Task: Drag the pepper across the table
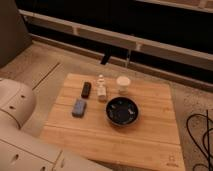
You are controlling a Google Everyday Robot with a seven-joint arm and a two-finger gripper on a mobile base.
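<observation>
The table (pixel 100 140) has a light wooden plank top with a small dark logo (pixel 171 163) at its near right corner. No red-orange pepper shows on it. It may be hidden by the small white bottle (pixel 101 88) or the dark bowl (pixel 121 111). The gripper is out of view. Only rounded white parts of my arm (pixel 17 107) show at the lower left, beside the table's left edge.
On the table stand a blue-grey block (pixel 78 107), a small black rectangular object (pixel 86 89) and a white cup (pixel 123 84). Black cables (pixel 200 135) lie on the floor to the right. A dark low wall with pale rails (pixel 150 42) runs behind the table.
</observation>
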